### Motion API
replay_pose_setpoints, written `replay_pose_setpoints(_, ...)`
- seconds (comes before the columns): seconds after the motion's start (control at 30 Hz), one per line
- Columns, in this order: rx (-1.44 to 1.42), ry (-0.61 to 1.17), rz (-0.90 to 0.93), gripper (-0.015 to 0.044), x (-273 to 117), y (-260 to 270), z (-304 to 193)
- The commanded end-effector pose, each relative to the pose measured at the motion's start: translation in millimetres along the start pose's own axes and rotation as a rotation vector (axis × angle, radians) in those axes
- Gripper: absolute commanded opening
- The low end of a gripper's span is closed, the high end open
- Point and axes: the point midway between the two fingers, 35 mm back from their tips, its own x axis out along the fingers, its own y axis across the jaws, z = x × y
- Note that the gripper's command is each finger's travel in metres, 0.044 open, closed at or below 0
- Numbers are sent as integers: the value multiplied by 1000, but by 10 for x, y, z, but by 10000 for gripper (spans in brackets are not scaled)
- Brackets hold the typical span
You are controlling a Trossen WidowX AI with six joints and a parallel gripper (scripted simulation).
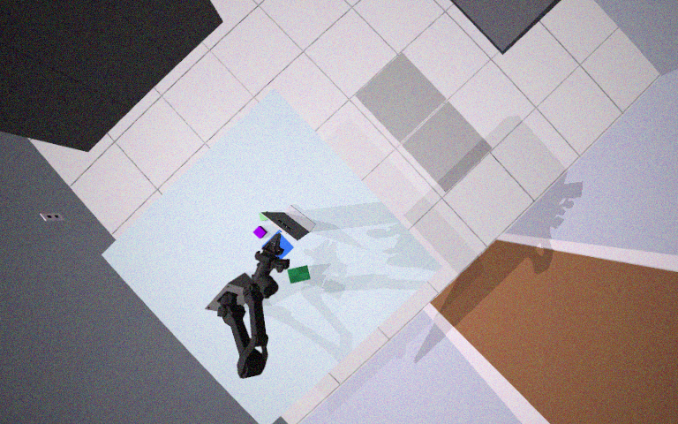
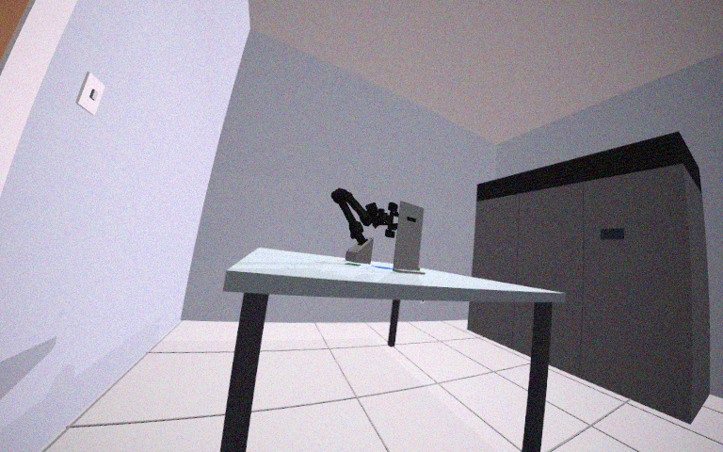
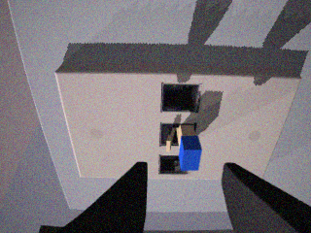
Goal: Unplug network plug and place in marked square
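The upright panel (image 1: 299,231) (image 2: 408,245) stands on the table; in the wrist view its pale faceplate (image 3: 112,107) has three openings in a column. The plug, with a blue body (image 3: 190,154), sits at the middle opening. Its thin tan tab (image 3: 168,145) shows to the left of the body in the wrist view. My gripper (image 1: 276,239) (image 2: 395,219) (image 3: 185,171) is open, facing the panel, with a finger to each side of the plug in the wrist view. I see no contact. The blue marked square (image 1: 286,247) (image 2: 381,267) lies on the table in front of the panel, partly under the gripper.
A purple block (image 1: 259,231) is on the table near the panel, beside the blue square. A dark green rectangle (image 1: 298,274) (image 2: 351,264) lies near the arm. A light green patch (image 1: 262,216) shows at the panel's left end in the top view.
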Motion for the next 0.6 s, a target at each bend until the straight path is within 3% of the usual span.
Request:
replay_pose_setpoints(0.0,-3,7,0,156,86,-10,0)
replay_pose_setpoints(0.4,-4,7,0,156,227,-17,35)
replay_pose_setpoints(0.5,-4,7,0,77,227,-17,35)
replay_pose_setpoints(0.57,-4,7,0,64,227,-17,35)
